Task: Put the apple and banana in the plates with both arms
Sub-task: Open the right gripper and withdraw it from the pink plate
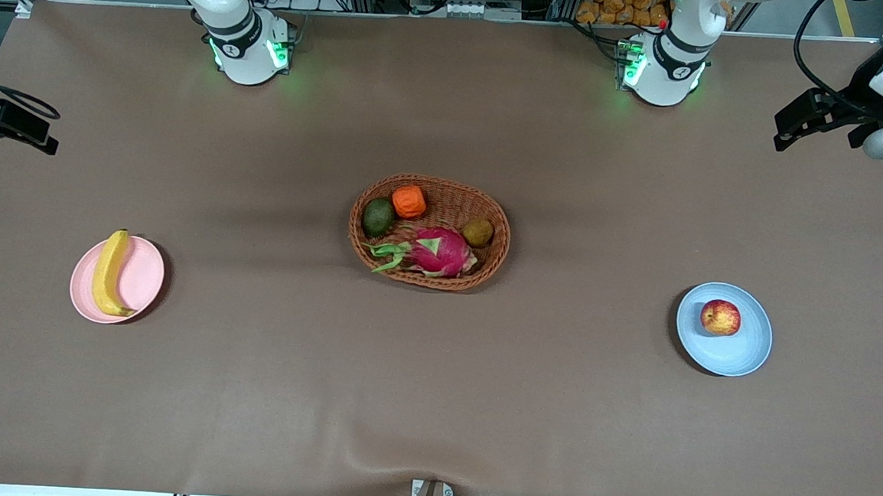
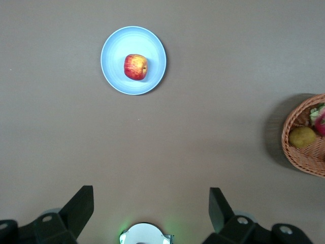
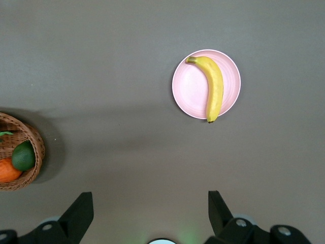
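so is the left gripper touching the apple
Apart. In the left wrist view the left gripper is open and raised high over bare table, with a wide stretch of cloth between it and the apple, which rests alone on the blue plate.

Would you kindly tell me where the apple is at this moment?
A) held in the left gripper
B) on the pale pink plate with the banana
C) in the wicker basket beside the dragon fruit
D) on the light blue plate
D: the apple sits on the light blue plate toward the left arm's end of the table, and the left wrist view shows the same, with the left gripper open and holding nothing.
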Available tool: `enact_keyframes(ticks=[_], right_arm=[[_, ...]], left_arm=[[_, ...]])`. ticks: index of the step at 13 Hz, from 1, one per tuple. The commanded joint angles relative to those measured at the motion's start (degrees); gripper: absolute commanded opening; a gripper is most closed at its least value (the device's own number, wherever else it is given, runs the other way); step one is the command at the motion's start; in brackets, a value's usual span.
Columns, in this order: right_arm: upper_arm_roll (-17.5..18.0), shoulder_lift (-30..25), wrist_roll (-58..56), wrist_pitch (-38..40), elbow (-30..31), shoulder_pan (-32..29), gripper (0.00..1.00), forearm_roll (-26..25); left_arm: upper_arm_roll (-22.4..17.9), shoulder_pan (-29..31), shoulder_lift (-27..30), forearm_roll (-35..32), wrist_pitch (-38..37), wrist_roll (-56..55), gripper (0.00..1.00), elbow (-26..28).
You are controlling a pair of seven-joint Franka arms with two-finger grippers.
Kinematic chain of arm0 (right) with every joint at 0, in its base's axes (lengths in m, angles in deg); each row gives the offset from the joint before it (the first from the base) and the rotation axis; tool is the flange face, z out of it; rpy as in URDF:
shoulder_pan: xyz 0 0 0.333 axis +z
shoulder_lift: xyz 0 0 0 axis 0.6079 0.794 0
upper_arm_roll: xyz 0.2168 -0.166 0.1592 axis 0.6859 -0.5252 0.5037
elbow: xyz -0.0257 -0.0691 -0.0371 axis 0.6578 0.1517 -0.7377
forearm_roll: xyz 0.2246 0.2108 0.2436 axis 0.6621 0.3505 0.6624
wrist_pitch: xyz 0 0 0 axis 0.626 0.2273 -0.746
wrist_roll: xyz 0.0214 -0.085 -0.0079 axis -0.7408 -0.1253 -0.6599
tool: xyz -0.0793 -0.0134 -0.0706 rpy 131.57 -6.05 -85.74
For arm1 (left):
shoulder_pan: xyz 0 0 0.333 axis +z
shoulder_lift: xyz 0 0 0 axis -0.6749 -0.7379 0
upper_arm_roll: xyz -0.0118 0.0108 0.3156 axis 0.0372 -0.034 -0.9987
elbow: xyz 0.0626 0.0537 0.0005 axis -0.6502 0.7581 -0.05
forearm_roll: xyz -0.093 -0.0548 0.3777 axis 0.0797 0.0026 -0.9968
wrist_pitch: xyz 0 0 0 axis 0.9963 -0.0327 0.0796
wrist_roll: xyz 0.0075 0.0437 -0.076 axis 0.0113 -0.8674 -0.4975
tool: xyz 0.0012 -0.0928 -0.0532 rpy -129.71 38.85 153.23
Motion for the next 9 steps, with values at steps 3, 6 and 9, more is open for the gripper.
enact_keyframes(ticks=[3, 6, 9], right_arm=[[0.3, 0.1, -0.8, 0.3, -0.6, -0.3, 1.0, 0.7], [0.3, 0.1, -0.7, 0.3, -0.5, -0.3, 1.0, 0.7], [0.4, 0.1, -0.7, 0.3, -0.4, -0.3, 1.0, 0.7]], left_arm=[[-0.1, 0.5, 0.4, 1.1, 0.1, 2.5, 1.0, 0.0], [-0.2, 0.6, -0.6, 0.6, 0.1, 2.9, 1.0, -1.9], [-0.3, 0.6, -0.9, 0.5, 0.1, 4.5, 1.0, -2.0]])
